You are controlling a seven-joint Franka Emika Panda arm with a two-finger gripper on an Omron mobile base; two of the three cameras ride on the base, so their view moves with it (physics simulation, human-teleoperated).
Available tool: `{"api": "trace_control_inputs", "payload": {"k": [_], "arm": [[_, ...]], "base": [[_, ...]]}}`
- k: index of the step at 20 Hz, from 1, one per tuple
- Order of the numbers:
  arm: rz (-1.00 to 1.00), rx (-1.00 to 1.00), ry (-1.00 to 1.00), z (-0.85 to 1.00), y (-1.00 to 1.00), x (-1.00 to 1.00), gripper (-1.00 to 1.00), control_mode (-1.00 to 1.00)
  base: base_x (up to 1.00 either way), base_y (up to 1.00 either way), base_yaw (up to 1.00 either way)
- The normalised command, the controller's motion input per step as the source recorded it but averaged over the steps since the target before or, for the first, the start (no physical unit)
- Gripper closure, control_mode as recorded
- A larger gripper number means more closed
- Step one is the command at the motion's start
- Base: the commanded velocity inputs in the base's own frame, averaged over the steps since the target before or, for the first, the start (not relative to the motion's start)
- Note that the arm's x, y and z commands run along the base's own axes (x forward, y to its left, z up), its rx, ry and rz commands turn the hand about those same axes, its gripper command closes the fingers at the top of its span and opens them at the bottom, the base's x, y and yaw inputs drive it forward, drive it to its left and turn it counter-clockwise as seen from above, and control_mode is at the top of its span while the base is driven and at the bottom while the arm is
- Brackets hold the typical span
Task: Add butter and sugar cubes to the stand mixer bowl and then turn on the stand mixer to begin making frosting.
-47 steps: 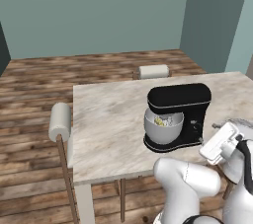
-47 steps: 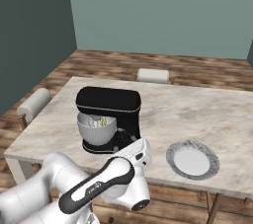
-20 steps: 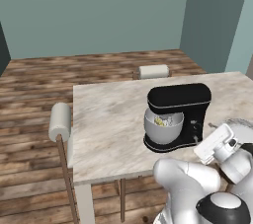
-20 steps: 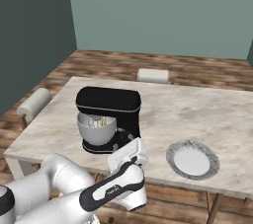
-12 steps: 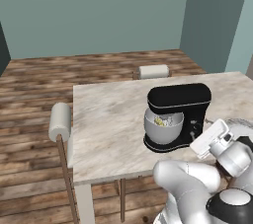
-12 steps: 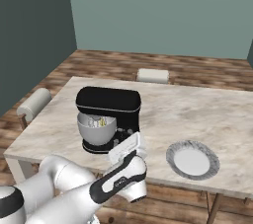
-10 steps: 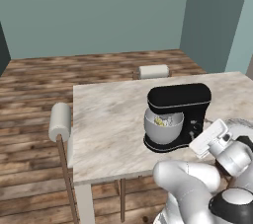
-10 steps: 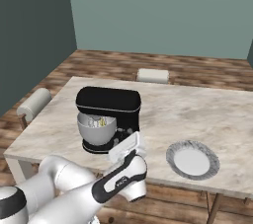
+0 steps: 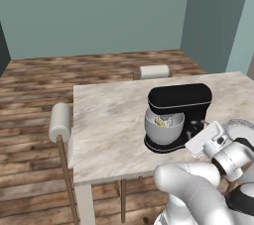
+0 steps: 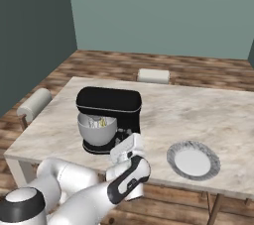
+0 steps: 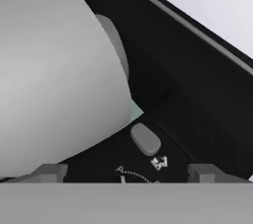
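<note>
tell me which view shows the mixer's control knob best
The hand view: the grey knob sits close up on the black stand mixer, just above the fingertips. In the right base view the knob shows only small, just above the hand; in the left base view it is too small to make out.

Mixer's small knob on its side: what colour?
Grey, against the black mixer body; the knob shows best in the hand view.

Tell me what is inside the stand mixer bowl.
Inside the stand mixer bowl, pale-yellow pieces lie beside the silver whisk. The bowl's wall and the mixer head cover the bottom, so any sugar cubes cannot be made out.
</note>
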Motion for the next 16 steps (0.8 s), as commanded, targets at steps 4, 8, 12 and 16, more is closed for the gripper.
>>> {"api": "trace_control_inputs", "payload": {"k": [4,8,12,16], "arm": [[-0.09,-0.06,-0.05,-0.20,0.09,0.32,-1.00,-1.00],[-0.07,-0.02,-0.03,-0.30,0.00,0.34,-1.00,-1.00],[-0.06,-0.02,0.00,-0.23,0.03,0.46,1.00,-1.00],[-0.08,-0.08,0.00,-0.21,0.30,0.59,1.00,-1.00]], "base": [[0.00,0.00,0.00],[0.00,0.00,0.00],[0.00,0.00,0.00],[0.00,0.00,0.00]]}}
